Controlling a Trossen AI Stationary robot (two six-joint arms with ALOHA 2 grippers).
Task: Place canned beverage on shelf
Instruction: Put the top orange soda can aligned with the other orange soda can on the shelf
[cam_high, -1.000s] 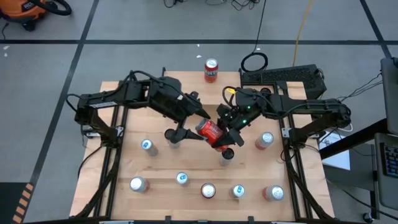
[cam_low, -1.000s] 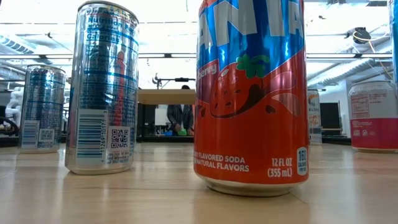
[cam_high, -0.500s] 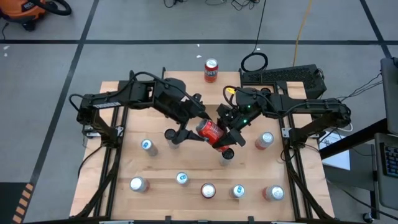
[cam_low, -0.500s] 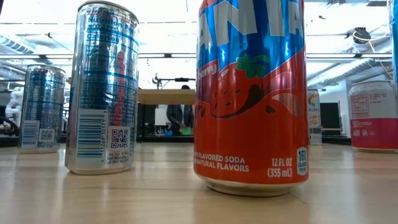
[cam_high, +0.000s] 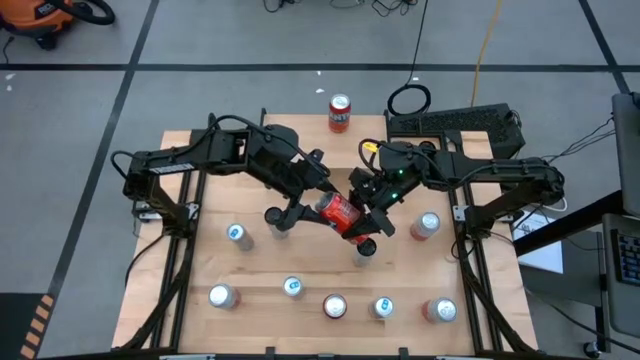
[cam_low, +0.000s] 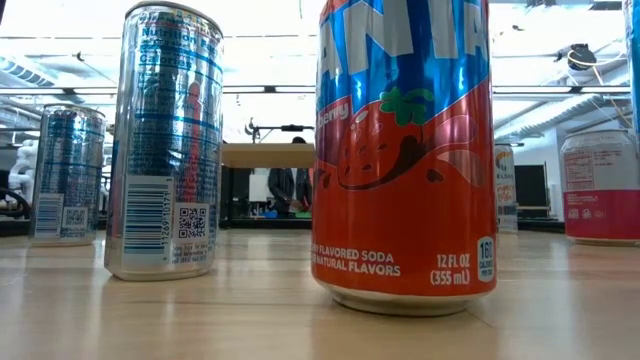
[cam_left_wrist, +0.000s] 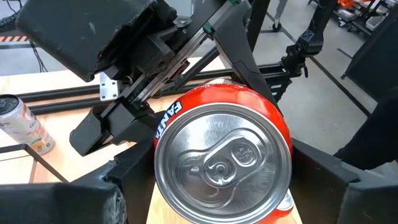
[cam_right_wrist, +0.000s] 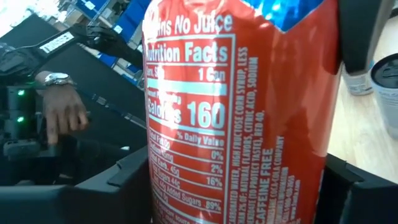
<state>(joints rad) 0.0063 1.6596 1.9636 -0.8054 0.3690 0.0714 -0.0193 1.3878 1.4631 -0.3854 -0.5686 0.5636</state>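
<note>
Wooden table (cam_high: 210, 250) under both arms, right tool (cam_high: 366, 222) pinching the red can (cam_high: 340, 211) mid-air over the middle, left tool (cam_high: 300, 205) spread around its top end, wrist view shows the lid, low view just standing cans (cam_low: 168, 140), shelf (cam_low: 268, 155) far behind.

— Where's the top camera?

— Straight above the table (cam_high: 180, 250), looking down, far enough to take in both arms and the floor around.

— And the low one?

— At table height, facing level across into the room, so near a red soda can (cam_low: 405, 150) that it fills the frame.

— The wrist ones?

— Each looks forward from its arm, pressed close to one red can (cam_left_wrist: 221, 158): the left sees its lid, the right its label (cam_right_wrist: 239, 112). The overhead view shares that can (cam_high: 340, 212).
</note>
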